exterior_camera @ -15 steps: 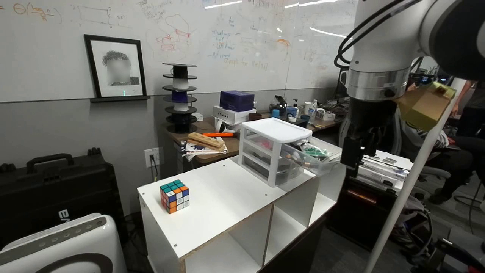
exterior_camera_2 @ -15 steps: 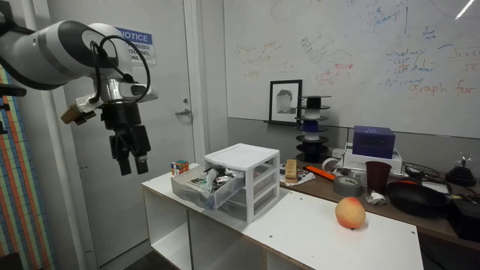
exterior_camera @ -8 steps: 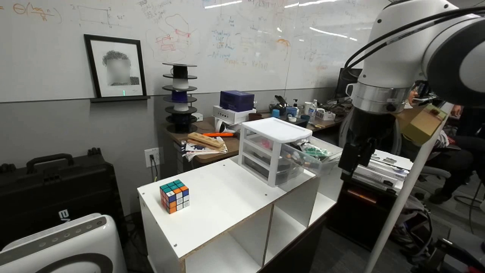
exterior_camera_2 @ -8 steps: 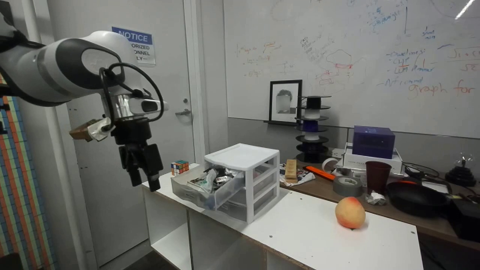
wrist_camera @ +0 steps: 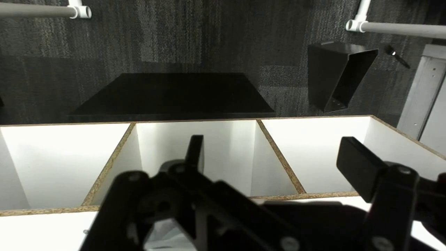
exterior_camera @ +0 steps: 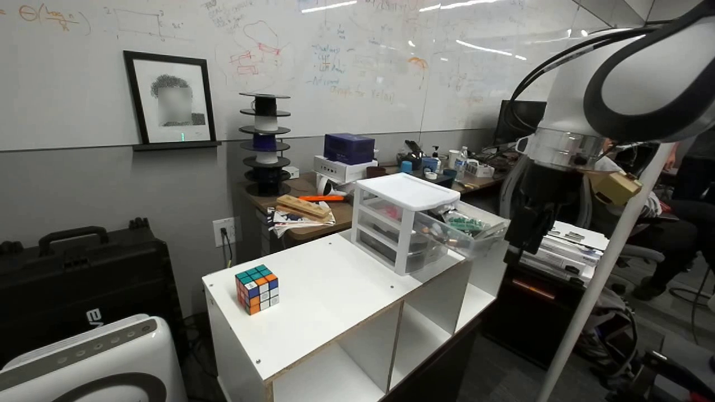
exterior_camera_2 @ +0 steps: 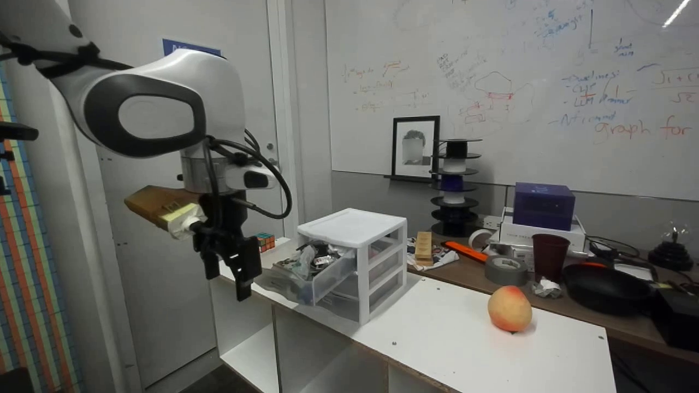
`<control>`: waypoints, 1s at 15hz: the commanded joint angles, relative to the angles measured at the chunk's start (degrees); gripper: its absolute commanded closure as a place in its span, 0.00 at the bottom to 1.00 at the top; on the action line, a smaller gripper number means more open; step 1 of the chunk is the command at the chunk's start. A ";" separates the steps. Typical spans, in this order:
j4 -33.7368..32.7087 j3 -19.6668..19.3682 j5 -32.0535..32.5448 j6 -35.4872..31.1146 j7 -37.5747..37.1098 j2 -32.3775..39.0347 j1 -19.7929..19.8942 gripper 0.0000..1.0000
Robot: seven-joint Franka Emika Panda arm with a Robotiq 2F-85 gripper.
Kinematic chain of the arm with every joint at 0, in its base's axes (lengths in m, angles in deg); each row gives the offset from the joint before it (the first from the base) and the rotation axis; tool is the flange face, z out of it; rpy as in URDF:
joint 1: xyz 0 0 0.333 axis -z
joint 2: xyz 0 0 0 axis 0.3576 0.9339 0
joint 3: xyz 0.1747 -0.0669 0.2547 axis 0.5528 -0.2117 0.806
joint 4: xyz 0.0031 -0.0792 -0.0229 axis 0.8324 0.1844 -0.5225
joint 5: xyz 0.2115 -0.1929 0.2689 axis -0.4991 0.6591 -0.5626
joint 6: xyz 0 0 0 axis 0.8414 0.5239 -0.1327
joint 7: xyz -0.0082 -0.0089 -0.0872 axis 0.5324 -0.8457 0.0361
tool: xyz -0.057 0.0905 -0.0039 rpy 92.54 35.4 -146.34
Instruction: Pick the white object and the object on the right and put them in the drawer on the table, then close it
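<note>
Your gripper (wrist_camera: 274, 156) is spread wide and empty just beside the front of the clear top drawer (exterior_camera_2: 334, 279), which sits open, heaped with plastic bags (exterior_camera: 465, 224); touching or not, I can't tell. You look set to shut it: press squarely mid-front, slowly, so the bags clear the top of the white mini-chest (exterior_camera_2: 354, 226). In an exterior view a peach (exterior_camera_2: 510, 309) rests right of it on the counter (exterior_camera_2: 453, 344); I can't single out the white object.
</note>
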 commanded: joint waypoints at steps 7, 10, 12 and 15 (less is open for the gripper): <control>-11.12 0.67 6.49 3.93 -5.60 6.74 2.75 0.75; -13.49 0.59 13.35 5.66 -11.16 8.86 2.84 0.90; -14.71 0.54 18.01 6.88 -14.10 10.26 2.72 0.94; -15.73 0.64 24.28 7.26 -18.73 11.35 2.45 0.91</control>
